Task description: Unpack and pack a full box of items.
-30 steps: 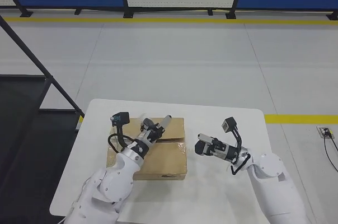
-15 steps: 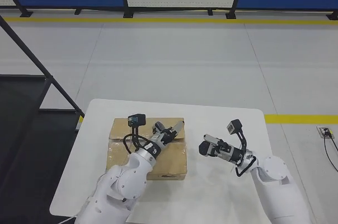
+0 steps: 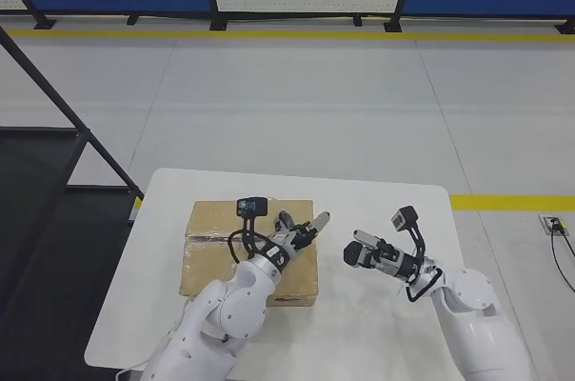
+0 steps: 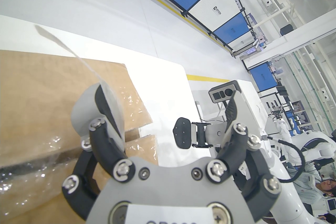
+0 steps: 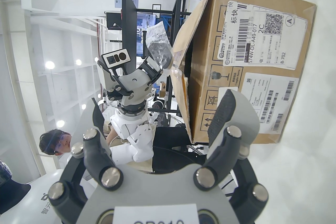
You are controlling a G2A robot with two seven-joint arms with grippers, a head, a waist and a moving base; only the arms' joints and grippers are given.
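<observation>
1. Between the left gripper's (image 4: 165,99) widely spread fingers nothing is gripped. A clear tape strip (image 4: 78,59) clings to one pad (image 4: 107,107), and its free end trails away over the box (image 4: 52,93).
2. Facing it, the right gripper (image 5: 161,104) is also released. It is near the box's labelled side but not touching it.
3. Seen from above, the left gripper (image 3: 307,231) is over the right edge of the box (image 3: 211,257).
4. A top flap (image 5: 191,22) stands slightly ajar over a dark gap, and the contents cannot be made out. The left arm covers part of the box's near edge.
5. Bare table (image 3: 364,314) lies to the right of the box, around the right gripper (image 3: 354,250) and up to the table's near edge.
</observation>
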